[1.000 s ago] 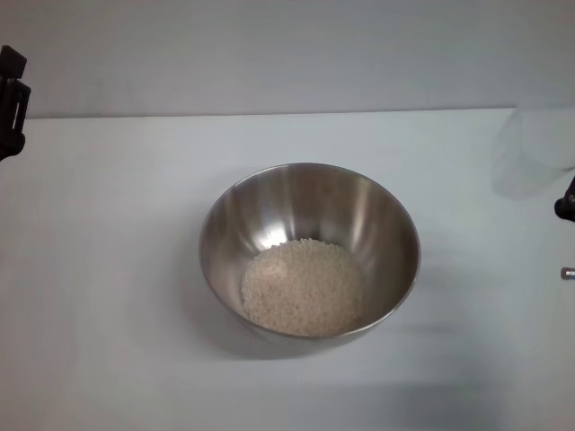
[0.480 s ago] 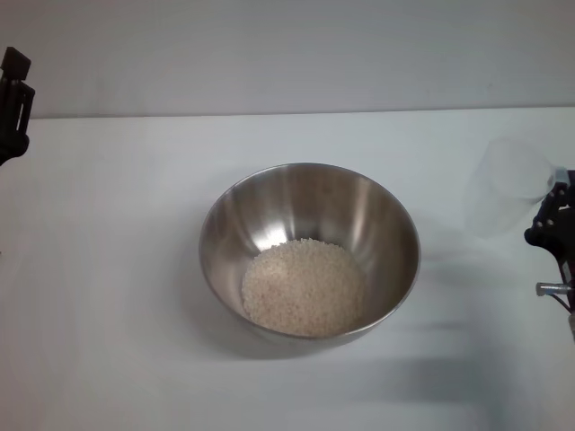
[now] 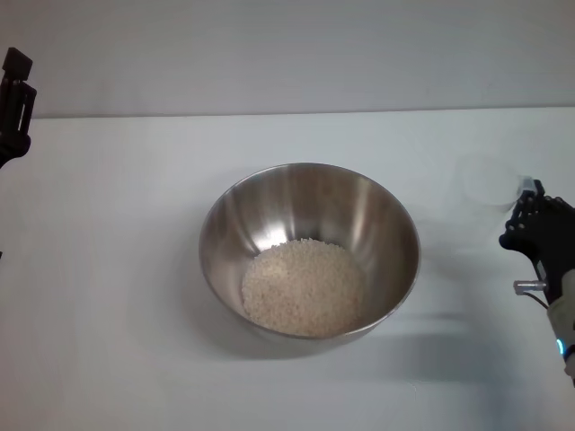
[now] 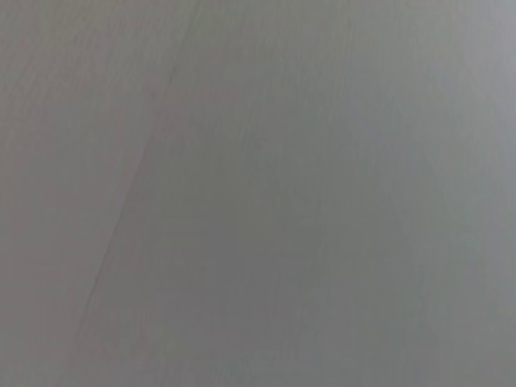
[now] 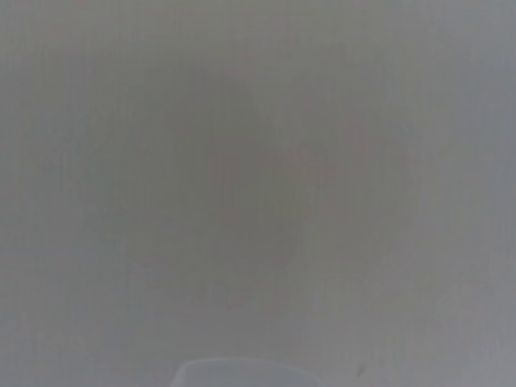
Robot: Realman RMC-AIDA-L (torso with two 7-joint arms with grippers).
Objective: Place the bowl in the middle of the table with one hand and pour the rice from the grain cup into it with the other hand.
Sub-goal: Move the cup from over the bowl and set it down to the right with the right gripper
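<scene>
The right gripper [image 3: 528, 220] is sitting at the right edge of the head view, level with the bowl's middle, its dark fingers holding the grain cup [image 3: 490, 184]. The cup is showing only as a faint translucent shape just up and left of the fingertips. The fingers are shut, pinching it by the rim. The arm behind the gripper is running off the lower right corner.

The left gripper [image 3: 13, 103] is hanging at the upper left edge, over the table's far rim, mostly cut off by the frame, so I cannot tell how its fingers are standing.

The bowl [image 3: 377, 215] is standing upright at the centre of the white table [image 3: 117, 296], well apart from both grippers. The rice [image 3: 304, 287] is lying as a pale mound covering its bottom.

Both wrist views are giving only a blank grey surface; in the right wrist view a faint pale curved edge is peeking in at the bottom, too vague to identify.
</scene>
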